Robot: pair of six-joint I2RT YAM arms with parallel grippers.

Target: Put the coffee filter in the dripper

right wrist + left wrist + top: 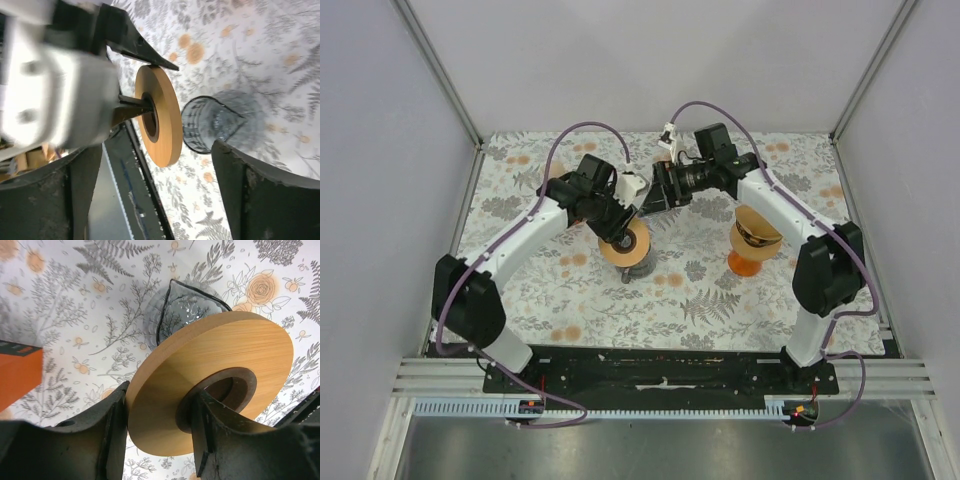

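The coffee filter (756, 228) — taken to be the tan cone on an orange stand (748, 264) — is seen well apart from the tilted dripper (190, 307). Its wooden collar (215, 365) is clamped by the left jaws, probably for righting; the right jaws are spread, empty.

One wooden ring (638, 241), one glass jug (192, 310), one orange stand (748, 263), two arms (520, 240)

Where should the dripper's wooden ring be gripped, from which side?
Pinch the wooden ring across its band, from its flat face: one finger through the centre hole, the other outside the rim, as the left fingers straddle it. The disc looks too broad to span; the glass jug stands separately below it.
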